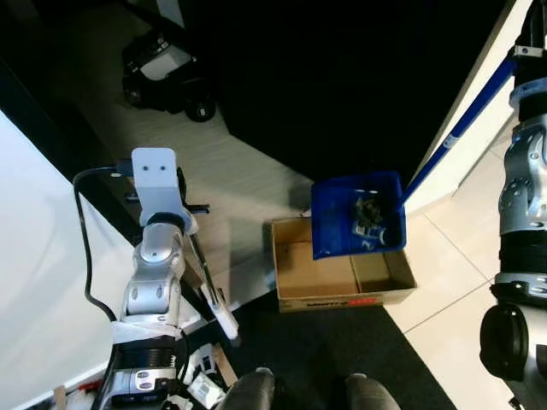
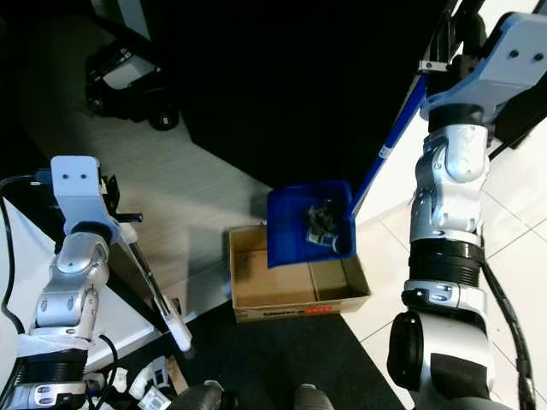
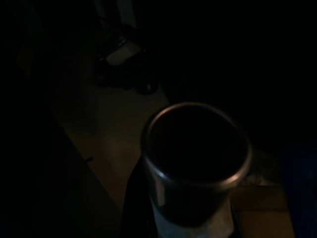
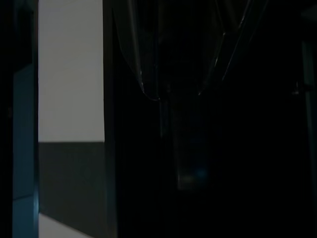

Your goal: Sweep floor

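A blue dustpan (image 1: 342, 218) hangs tilted over an open cardboard box (image 1: 316, 273), with grey debris (image 1: 369, 218) lying in it. Its long blue handle (image 1: 461, 128) runs up to the right, where my right gripper (image 2: 444, 47) is shut on it. My left gripper (image 1: 190, 213) is at the left, shut on a thin broom handle (image 1: 209, 286) that slants down toward the floor near my feet. The handle's round metal end (image 3: 198, 148) shows close up in the dark left wrist view. The right wrist view is dark, with a faint bluish shaft (image 4: 188, 148) in it.
A black wheeled device (image 1: 167, 73) stands at the far left on the pale floor. A large dark block (image 1: 342, 77) lies behind the box. A white panel (image 1: 34, 256) lines my left side. A dark mat (image 1: 342, 350) lies under my feet, with pale tiles (image 1: 453, 256) to the right.
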